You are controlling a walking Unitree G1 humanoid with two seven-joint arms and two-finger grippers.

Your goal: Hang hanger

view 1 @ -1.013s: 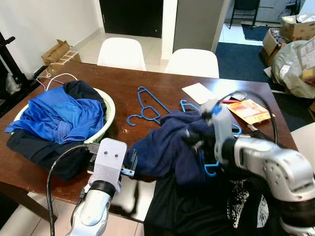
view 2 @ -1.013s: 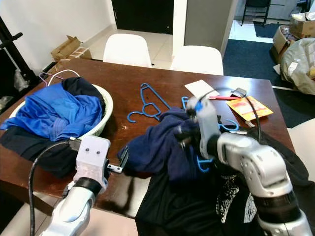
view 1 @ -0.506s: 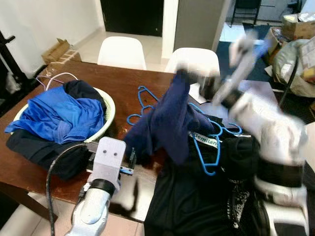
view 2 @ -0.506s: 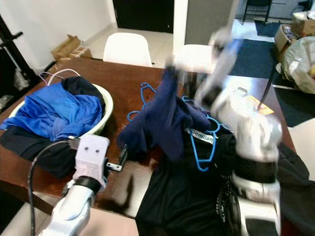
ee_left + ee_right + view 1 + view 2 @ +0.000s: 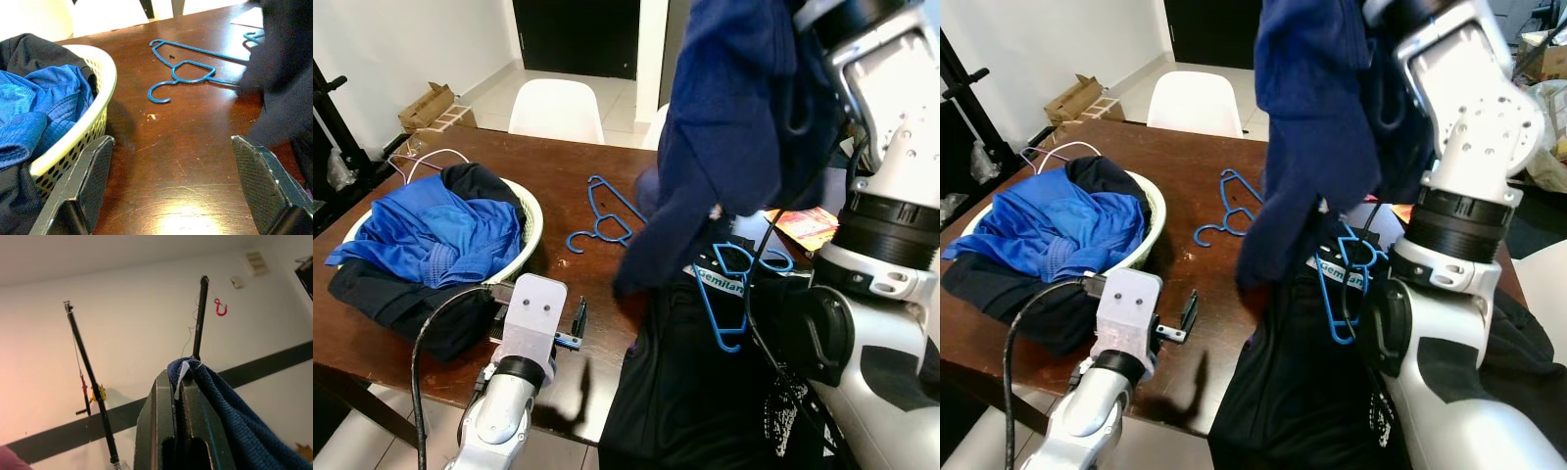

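Two tools | right tool pinches raised garment | left tool agape near table edge

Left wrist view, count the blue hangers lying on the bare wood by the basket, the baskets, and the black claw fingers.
Blue hangers: 1
Laundry basket: 1
Left claw fingers: 2
Total: 4
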